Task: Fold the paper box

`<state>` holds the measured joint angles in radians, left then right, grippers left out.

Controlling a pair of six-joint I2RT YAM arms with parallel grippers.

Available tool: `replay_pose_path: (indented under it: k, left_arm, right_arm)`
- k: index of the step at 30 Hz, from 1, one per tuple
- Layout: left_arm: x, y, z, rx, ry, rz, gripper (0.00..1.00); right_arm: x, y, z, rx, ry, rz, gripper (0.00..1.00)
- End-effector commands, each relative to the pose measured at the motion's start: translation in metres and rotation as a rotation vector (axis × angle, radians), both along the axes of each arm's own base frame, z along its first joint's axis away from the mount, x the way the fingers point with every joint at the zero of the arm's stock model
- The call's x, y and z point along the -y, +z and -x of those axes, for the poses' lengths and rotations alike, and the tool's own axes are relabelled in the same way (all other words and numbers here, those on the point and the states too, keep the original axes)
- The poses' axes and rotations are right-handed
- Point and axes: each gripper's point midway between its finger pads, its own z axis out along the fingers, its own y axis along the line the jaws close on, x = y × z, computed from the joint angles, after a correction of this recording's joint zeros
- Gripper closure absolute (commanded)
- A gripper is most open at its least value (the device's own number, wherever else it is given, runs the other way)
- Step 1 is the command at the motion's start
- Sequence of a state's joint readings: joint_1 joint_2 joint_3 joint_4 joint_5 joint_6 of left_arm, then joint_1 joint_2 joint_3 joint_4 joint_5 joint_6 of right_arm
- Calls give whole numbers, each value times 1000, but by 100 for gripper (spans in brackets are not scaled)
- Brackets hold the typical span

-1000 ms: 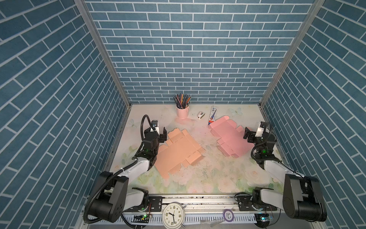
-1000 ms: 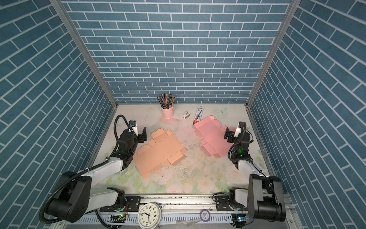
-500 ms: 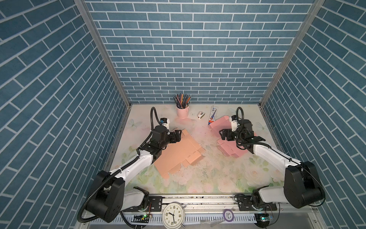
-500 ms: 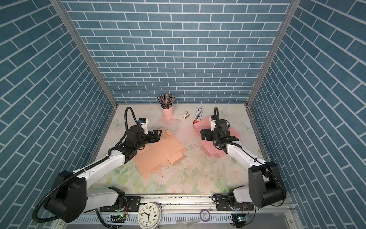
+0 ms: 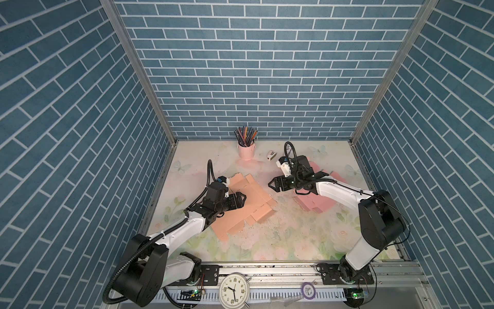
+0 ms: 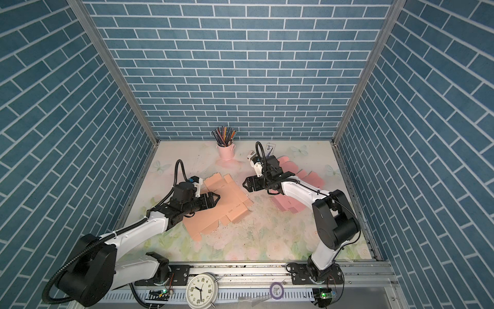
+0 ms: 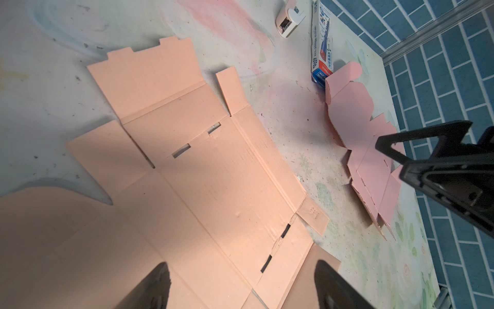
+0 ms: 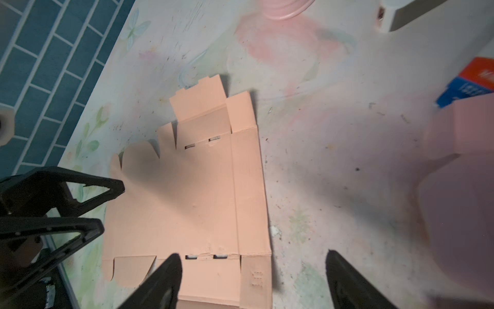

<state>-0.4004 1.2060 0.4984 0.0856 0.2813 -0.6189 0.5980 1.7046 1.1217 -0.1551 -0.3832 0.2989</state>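
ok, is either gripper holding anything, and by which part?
Nothing is held. The left gripper is open above the orange box blank; the right gripper is open too, empty.

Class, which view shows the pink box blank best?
Left wrist view: the pink box blank shows nearly whole, flat. In both top views the right arm crosses it; the right wrist view catches a blurred edge.

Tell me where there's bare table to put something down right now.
Widest: the table front, between the orange cardboard, pink cardboard and the rail. Also back left, beside the pencil cup. The gap between the cardboards is narrow, under the right gripper. Back right corner is bare too.
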Motion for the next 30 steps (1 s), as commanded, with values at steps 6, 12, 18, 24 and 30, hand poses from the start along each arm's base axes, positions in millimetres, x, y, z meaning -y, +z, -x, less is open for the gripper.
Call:
replay_pose_path:
  k: [6, 12, 18, 24, 30]
  left_arm:
    - [-16, -14, 13, -41, 22, 35, 15]
    - [-11, -20, 18, -49, -8, 66, 15]
    - [-10, -29, 22, -73, -8, 72, 15]
    - [-12, -38, 23, -88, -1, 57, 15]
    - [-13, -46, 21, -101, 11, 52, 15]
  right_arm:
    - [-28, -15, 13, -112, 42, -58, 21]
    - [-36, -26, 13, -152, 61, -74, 25]
    - [-38, -41, 13, -184, 71, -62, 26]
    - [-34, -56, 9, -200, 59, -34, 27]
    - [-31, -64, -3, -202, 35, -32, 28]
